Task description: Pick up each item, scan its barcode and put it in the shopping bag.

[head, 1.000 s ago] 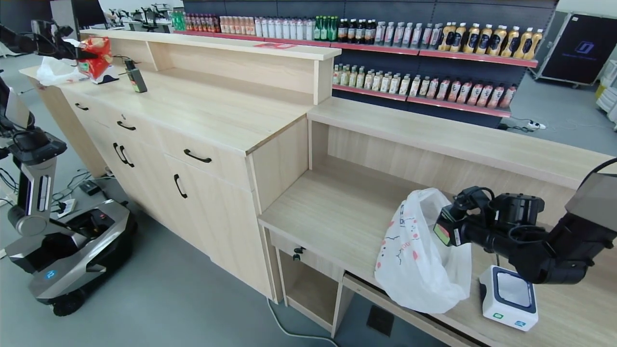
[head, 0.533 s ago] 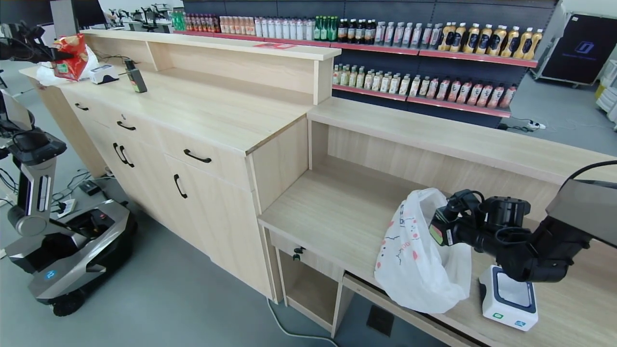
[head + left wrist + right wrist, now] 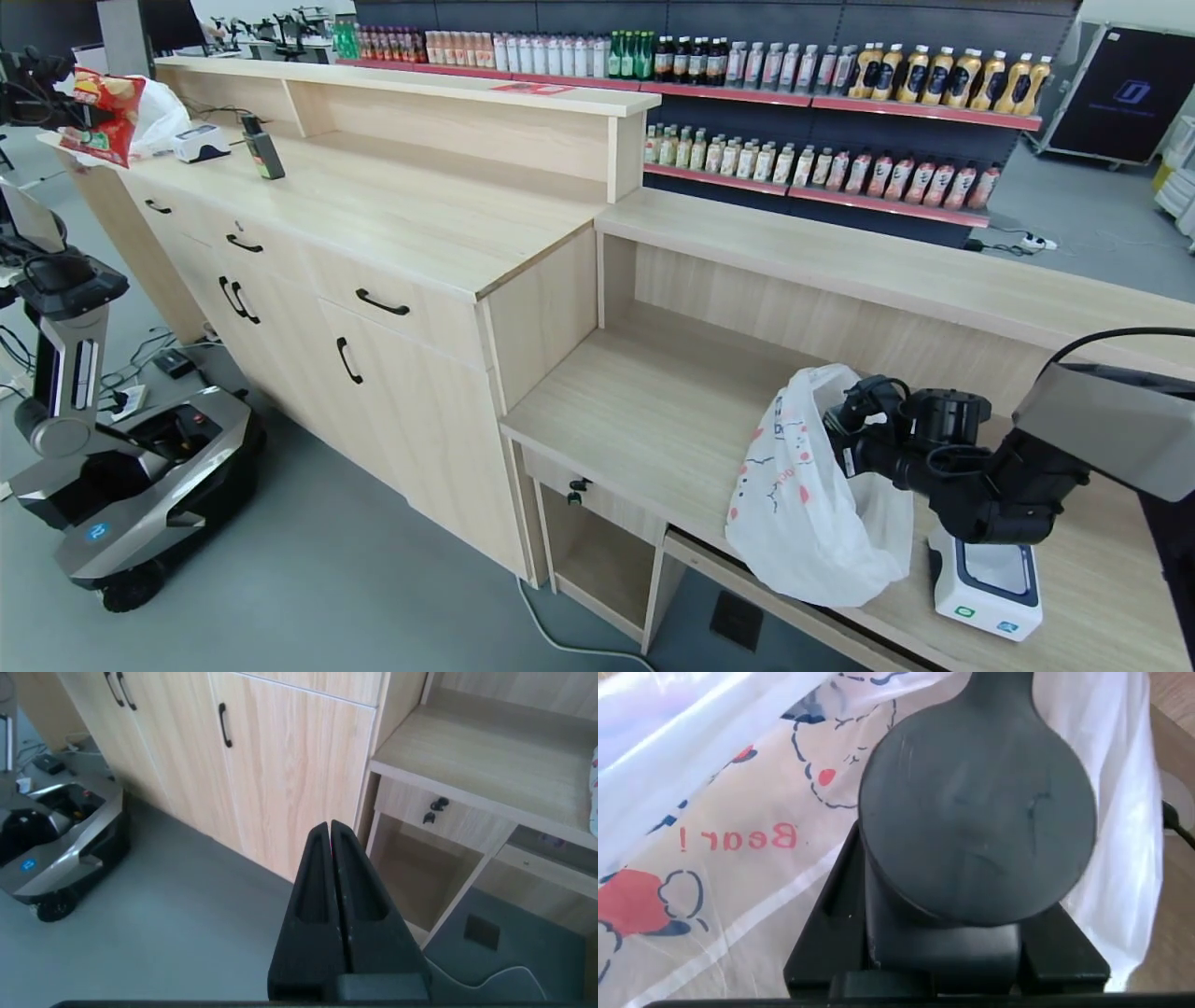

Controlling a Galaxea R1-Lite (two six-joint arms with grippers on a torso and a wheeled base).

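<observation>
Head view: the right gripper (image 3: pixel 845 439) is at the open top of the white shopping bag (image 3: pixel 812 504). The bag stands on the low wooden desk (image 3: pixel 644 411). A small white scanner (image 3: pixel 988 583) sits just beside the bag, under the right arm.

Left wrist view: the left gripper (image 3: pixel 331 835) has its two fingers pressed together with nothing between them. It hangs over the grey floor (image 3: pixel 187 915), near the wooden cupboard doors (image 3: pixel 290 765).

Right wrist view: the right gripper holds a dark round item (image 3: pixel 976 803). The item is just above the bag's white plastic, and the plastic lies all around it.
</observation>
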